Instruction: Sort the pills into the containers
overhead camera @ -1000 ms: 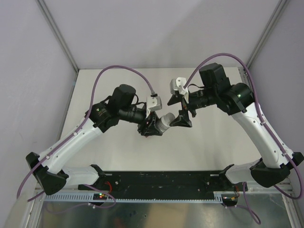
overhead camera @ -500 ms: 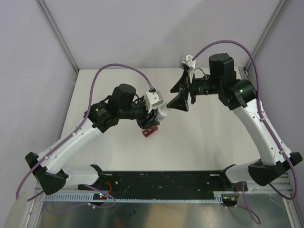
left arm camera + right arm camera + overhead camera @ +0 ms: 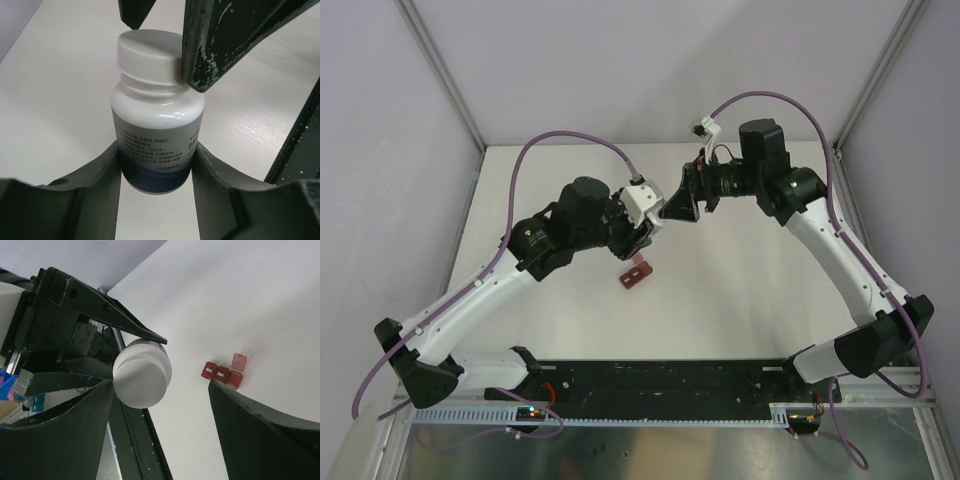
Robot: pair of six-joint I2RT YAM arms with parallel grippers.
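- Top external view: the left arm (image 3: 470, 295) reaches from the lower left toward the middle of the white table (image 3: 760, 290), and the left gripper (image 3: 638, 236) sits at its tip
- Left wrist view: the left gripper's fingers (image 3: 100, 180) press on both sides of the lower body of a white bottle (image 3: 157, 115), pinching it, and its ribbed white cap (image 3: 147, 52) is on
- The dark red pill box (image 3: 636, 272) lies on the table just on the near side of the left gripper, and neither gripper touches it
- Right wrist view: the pill box shows three compartments in a row, two with their lids down and the end lid standing open
- The right gripper (image 3: 678, 203) meets the bottle from the right with its jaws spread wide around the cap
- One right finger (image 3: 220, 45) touches the cap's side, while the right wrist view shows the other standing well apart from it
- The right arm (image 3: 840, 260) bends in from the lower right corner
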